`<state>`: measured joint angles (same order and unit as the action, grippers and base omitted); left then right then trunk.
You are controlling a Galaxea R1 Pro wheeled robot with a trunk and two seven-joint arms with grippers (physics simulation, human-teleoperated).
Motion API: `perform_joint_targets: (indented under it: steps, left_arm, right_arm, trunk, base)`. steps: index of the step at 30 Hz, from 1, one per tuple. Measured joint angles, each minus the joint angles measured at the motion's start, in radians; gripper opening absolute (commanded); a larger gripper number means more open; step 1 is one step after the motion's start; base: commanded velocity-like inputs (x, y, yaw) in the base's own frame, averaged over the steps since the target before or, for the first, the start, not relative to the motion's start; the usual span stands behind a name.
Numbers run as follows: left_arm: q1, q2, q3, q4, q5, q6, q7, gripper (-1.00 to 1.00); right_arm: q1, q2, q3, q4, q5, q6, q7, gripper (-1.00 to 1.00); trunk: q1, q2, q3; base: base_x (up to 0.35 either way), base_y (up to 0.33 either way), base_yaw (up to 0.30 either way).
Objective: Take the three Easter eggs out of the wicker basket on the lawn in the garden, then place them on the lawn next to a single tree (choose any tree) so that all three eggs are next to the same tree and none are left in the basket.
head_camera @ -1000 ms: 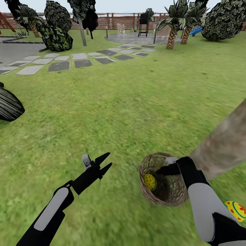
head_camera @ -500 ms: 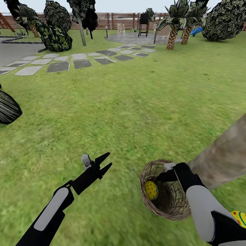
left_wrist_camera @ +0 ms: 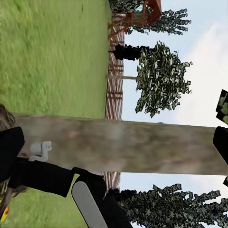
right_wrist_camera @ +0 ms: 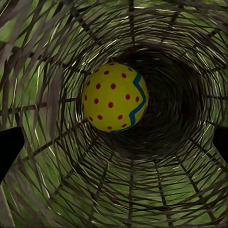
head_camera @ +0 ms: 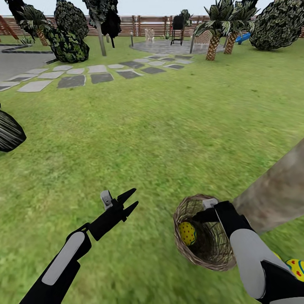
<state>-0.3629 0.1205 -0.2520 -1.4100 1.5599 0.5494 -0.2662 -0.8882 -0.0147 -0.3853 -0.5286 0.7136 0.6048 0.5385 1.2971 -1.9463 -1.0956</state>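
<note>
My right pincer (head_camera: 202, 216) was inside the mouth of the wicker basket (head_camera: 198, 255), which stood upright on the lawn (head_camera: 169, 139) right beside the pale tree trunk (head_camera: 274, 192). Through the right wrist camera I saw one egg (right_wrist_camera: 114, 96) against the basket's woven wall, yellow with red dots and a blue zigzag, and the two dark fingertips (right_wrist_camera: 9, 149) stood wide apart at the edges of the picture, so that pincer was open and holding nothing. From the head camera the same egg (head_camera: 187, 233) sat low in the basket. A second egg (head_camera: 295, 268) lay on the grass behind my right arm, near the foot of the trunk. My left pincer (head_camera: 130, 201) hung over bare grass well apart from the basket, its fingers spread and empty. Stepping stones (head_camera: 80, 78), palms (head_camera: 213, 31) and the slat fence (head_camera: 143, 23) lay far ahead.
</note>
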Motion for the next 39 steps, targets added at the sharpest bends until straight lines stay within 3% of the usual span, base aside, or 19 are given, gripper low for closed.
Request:
perform_joint_targets:
  steps: [28,39]
  left_arm:
    - [0.000,0.002,-0.001,-0.006,0.001,0.002,-0.002,1.00]
    - [0.000,0.001,-0.001,-0.005,0.000,0.002,-0.002,1.00]
  right_arm:
    - [-0.001,-0.003,0.000,-0.001,-0.001,-0.020,-0.001,1.00]
    - [-0.001,-0.004,0.000,-0.008,-0.003,-0.076,-0.001,1.00]
  trunk:
    - [0.107,-0.196,-0.088]
    - [0.150,-0.273,-0.122]
  base:
    - [0.000,0.000,0.000]
    - [0.000,0.000,0.000]
